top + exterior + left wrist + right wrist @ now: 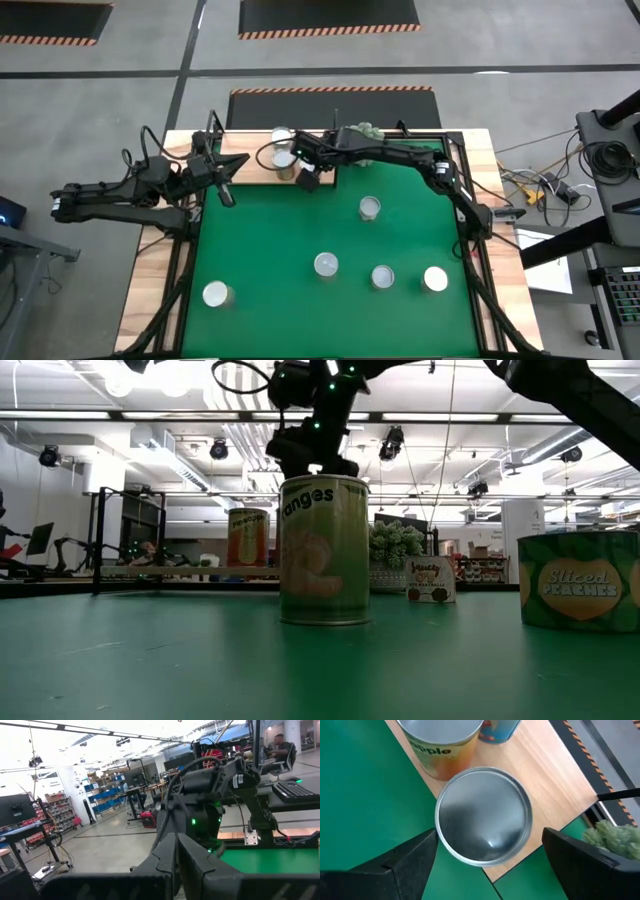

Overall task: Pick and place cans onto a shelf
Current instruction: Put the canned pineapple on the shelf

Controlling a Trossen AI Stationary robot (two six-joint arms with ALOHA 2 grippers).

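Observation:
The shelf [252,176] is a pale wooden board at the far edge of the green mat; it also shows in the right wrist view [555,780]. Two cans [283,136] [287,166] stand on it, among them a pineapple can [440,742]. My right gripper [487,855] is open above a third can's silver top [482,815] at the shelf's near edge, one finger on either side. Several more cans stand on the mat [369,207] [326,264] [216,294]. My left gripper [226,182] is shut and empty by the shelf's left end.
A spiky grey-green plant [366,131] sits just right of the shelf and close to my right gripper; it also shows in the right wrist view [615,837]. Two more cans [382,276] [435,279] stand near the mat's front right. Dark frame rails run along the mat's sides.

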